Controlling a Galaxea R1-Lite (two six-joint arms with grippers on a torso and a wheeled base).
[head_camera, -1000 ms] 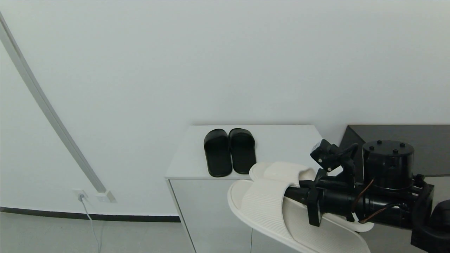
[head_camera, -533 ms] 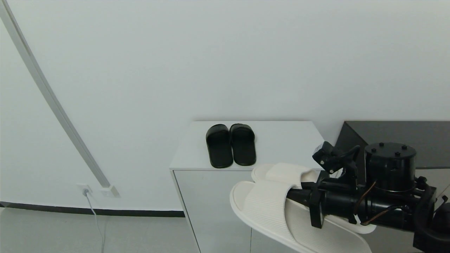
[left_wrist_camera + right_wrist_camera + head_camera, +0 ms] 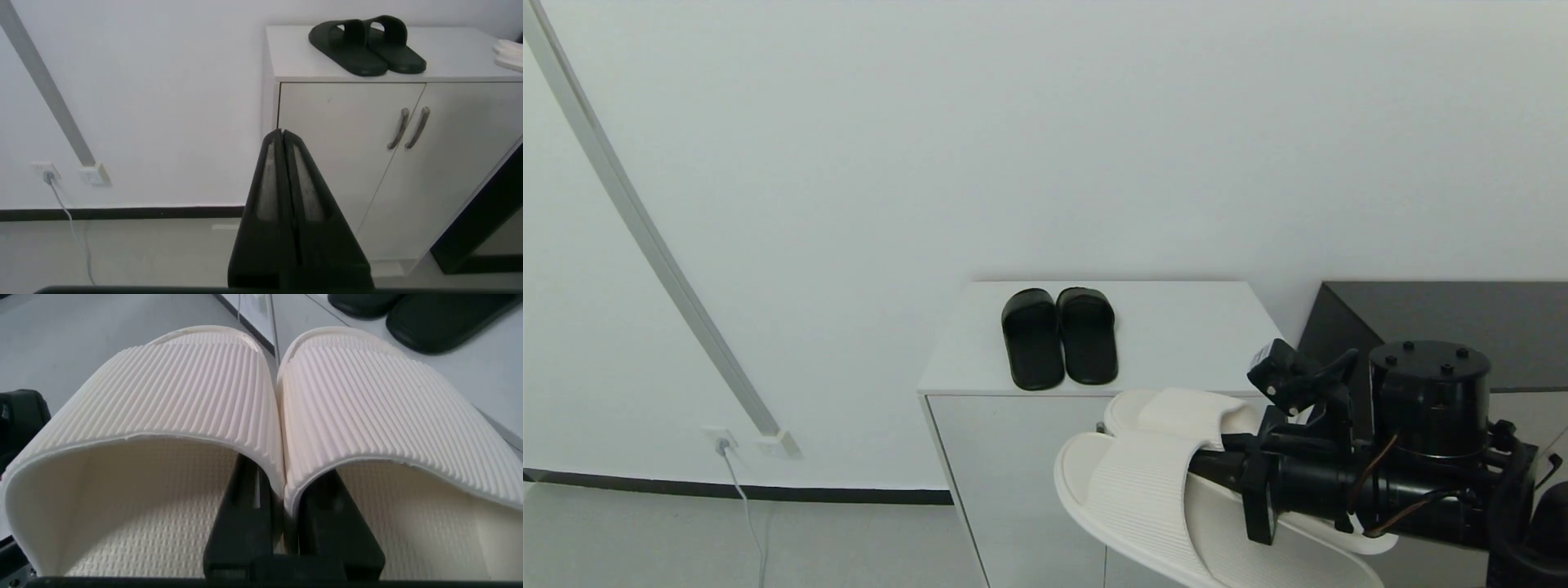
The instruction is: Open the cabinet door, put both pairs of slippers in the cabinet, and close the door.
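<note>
While the right gripper [image 3: 282,506] pinches the white ribbed slippers [image 3: 1143,482] together by their touching inner strap edges, one finger inside each slipper, the pair is held in front of the white cabinet [image 3: 1176,327], near its right front corner. The cabinet's two doors [image 3: 343,139] are closed, their handles [image 3: 409,128] side by side. The black slippers [image 3: 1059,335] lie side by side on the cabinet top. The left gripper [image 3: 283,163] has its fingers pressed together, holding nothing.
</note>
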